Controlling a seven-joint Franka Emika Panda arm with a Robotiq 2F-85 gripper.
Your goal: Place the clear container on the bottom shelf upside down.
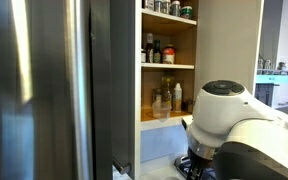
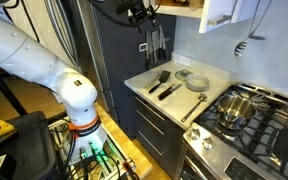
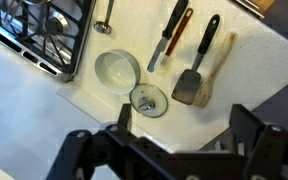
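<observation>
White kitchen counter (image 3: 29, 115), stove (image 3: 34, 25) far left of fingers; white bowl (image 3: 116, 68), then clear lid (image 3: 148, 99) just ahead of fingers, spatula (image 3: 196, 82) alongside. Gripper (image 3: 179, 135) spread wide, empty. Apparently pre-grasp: descent, rim pinch and inversion before shelving needed.

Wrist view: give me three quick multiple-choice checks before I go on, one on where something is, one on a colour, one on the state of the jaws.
1. Where does the bowl sit?
A. on a burner of the stove
B. on the counter beside the stove
C. between the jaws

2. What colour is the bowl?
A. white
B. red
C. black

3. How do the jaws of the gripper stand?
A. shut on a spatula
B. shut on nothing
C. open, holding nothing

Answers:
1 B: it rests on the pale counter just off the grate's edge.
2 A: its wall and inside look white.
3 C: they stand wide apart with nothing gripped between them.
</observation>
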